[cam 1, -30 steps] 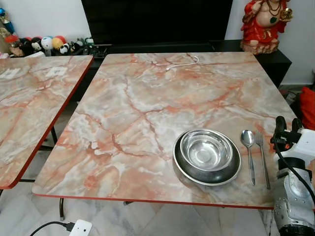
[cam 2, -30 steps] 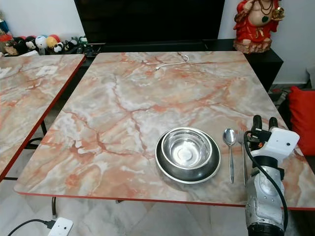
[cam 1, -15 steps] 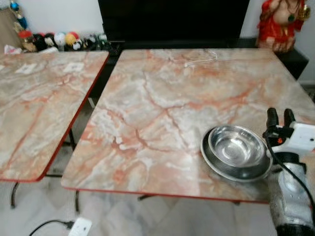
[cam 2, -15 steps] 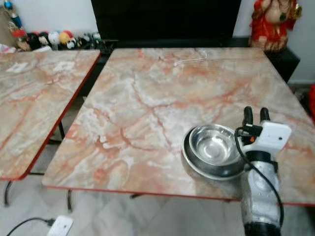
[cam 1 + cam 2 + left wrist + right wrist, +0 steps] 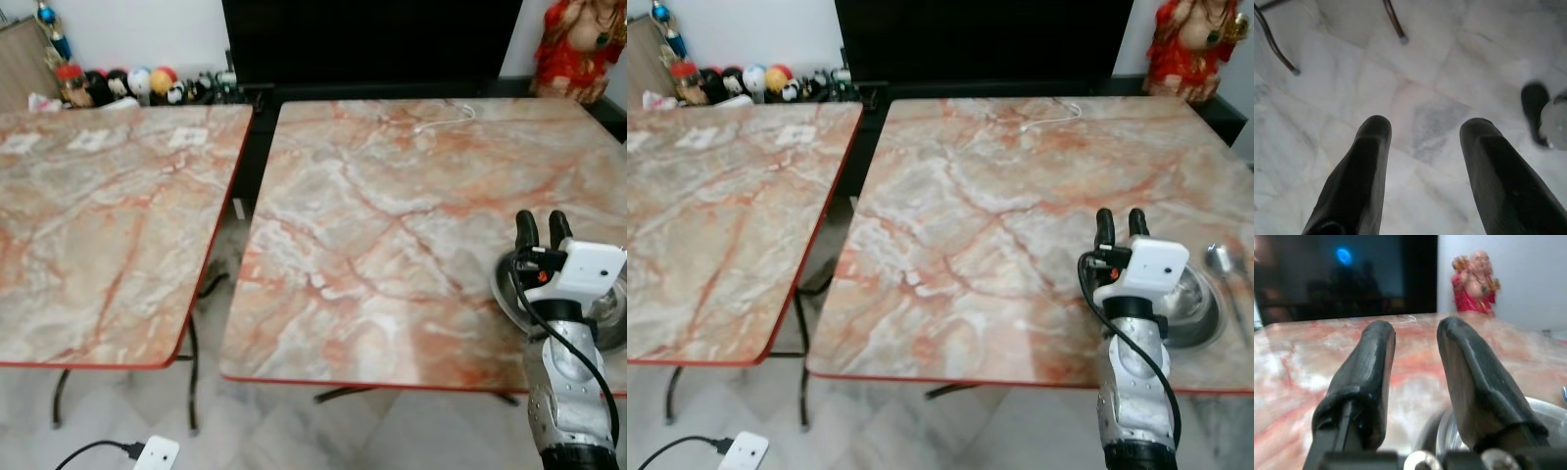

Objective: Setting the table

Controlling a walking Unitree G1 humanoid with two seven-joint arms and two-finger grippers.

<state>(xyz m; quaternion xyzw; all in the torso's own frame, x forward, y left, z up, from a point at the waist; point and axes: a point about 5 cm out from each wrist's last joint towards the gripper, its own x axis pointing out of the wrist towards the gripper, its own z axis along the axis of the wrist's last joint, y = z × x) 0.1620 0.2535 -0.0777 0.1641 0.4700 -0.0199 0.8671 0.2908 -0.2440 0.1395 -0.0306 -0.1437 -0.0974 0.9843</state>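
Toys (image 5: 118,83) sit way off to the far left of our right claw, lined up along the wall behind a second marble desk (image 5: 98,225). Our left claw (image 5: 1422,132) hangs down over the pale tiled floor (image 5: 1430,63), fingers spread apart with nothing between them, desk legs just beyond it. On our left claw we've got a white camera box (image 5: 155,454). Moving right, the main desk (image 5: 999,225) has a white cable (image 5: 1050,114) far ahead of our right claw (image 5: 1119,225). That claw is raised over the desk's near right part, fingers a little apart, gripping nothing. Just right of it sits the steel bowl (image 5: 1193,304) on its plate, then the spoon (image 5: 1220,266) beside that. A red figurine (image 5: 1195,44) stands far beyond.
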